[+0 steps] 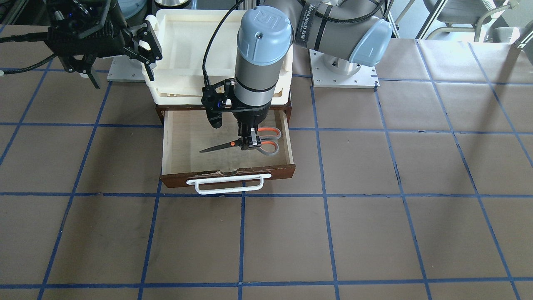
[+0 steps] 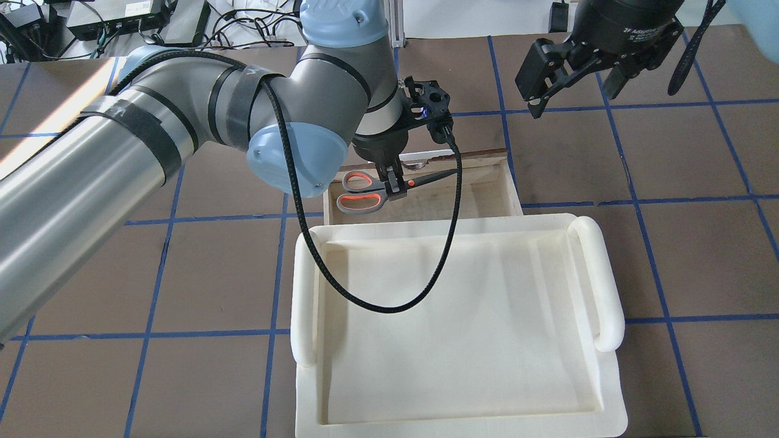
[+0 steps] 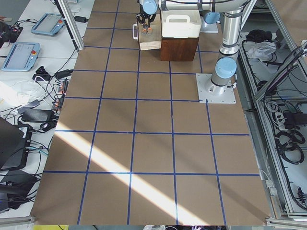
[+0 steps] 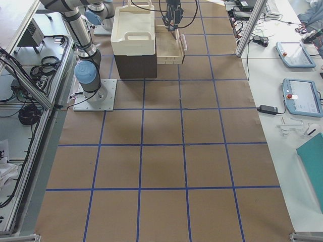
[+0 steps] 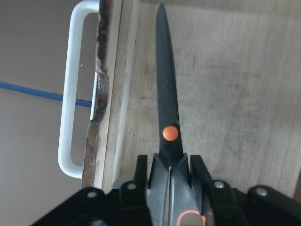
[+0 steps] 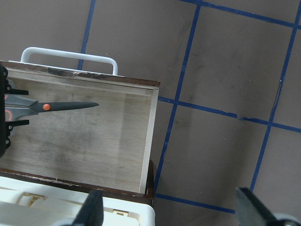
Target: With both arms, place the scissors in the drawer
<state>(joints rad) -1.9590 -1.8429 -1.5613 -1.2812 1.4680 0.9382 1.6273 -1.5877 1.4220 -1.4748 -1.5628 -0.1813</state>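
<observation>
We judge the step in hand to be setting the scissors [image 1: 229,145] down inside the open drawer [image 1: 283,171]. To do it well, we would lower the left gripper [image 1: 249,142] straight, keep the blades level, and part the fingers only once the scissors rest on the plywood floor. We cannot tell whether they touch it yet. The jaws are opening on the scissors just behind the orange pivot, with the blades ahead of them and the loops behind. The right gripper [image 2: 572,91] hangs spread and empty, well apart from the scissors.

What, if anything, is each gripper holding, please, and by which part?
Left gripper: the scissors, in opening jaws just behind the pivot, at the handles' base. Right gripper: nothing, jaws open.
</observation>
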